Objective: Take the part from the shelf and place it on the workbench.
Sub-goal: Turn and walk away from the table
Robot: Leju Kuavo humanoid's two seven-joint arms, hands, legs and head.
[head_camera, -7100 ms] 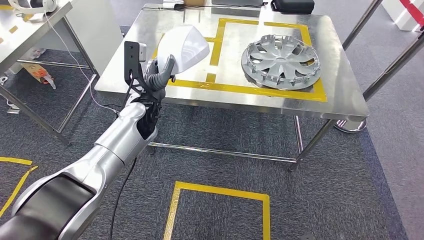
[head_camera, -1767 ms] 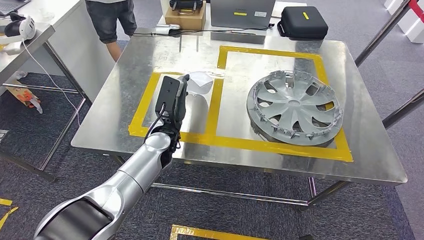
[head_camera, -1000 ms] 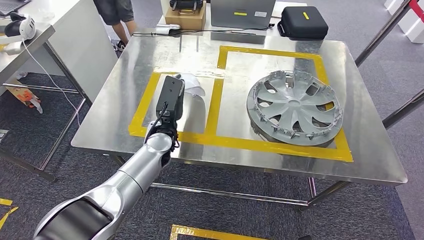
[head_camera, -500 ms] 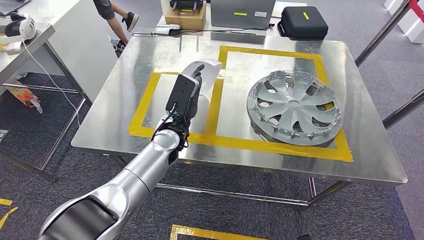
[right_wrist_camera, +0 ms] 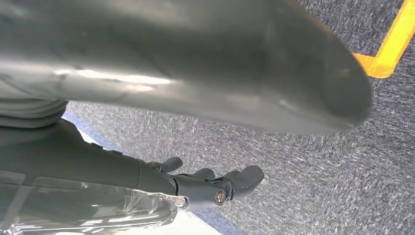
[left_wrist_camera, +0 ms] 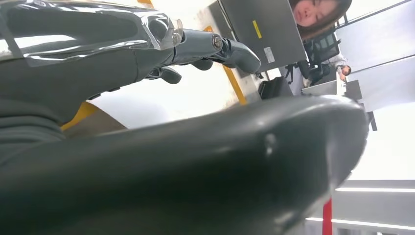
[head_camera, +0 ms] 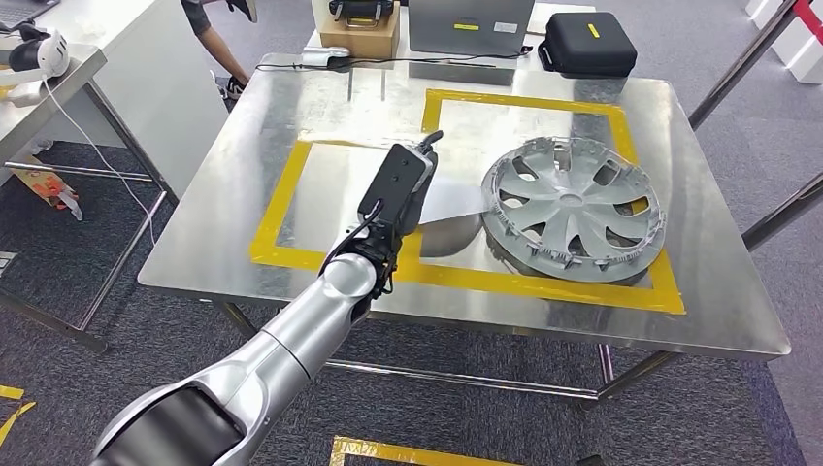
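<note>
Part (head_camera: 454,218) placement is under way, final step. Nearest, right hand (right_wrist_camera: 210,188) hangs over carpet, fingers loosely stretched, holding nothing. Left hand (head_camera: 412,180) reaches over the workbench (head_camera: 218,228). The white shell lies just past its fingers (left_wrist_camera: 230,49), over the yellow tape line (head_camera: 412,257), low to or on the metal; cannot tell whether the fingers clamp it. Beyond it, close by, wheel cover (head_camera: 573,209). Next, likely: settle it flat, let go, and draw back without nudging the cover.

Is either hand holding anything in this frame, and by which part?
The left hand holds the white curved plastic part by one end; the exact contact is hidden. The right hand holds nothing.
</note>
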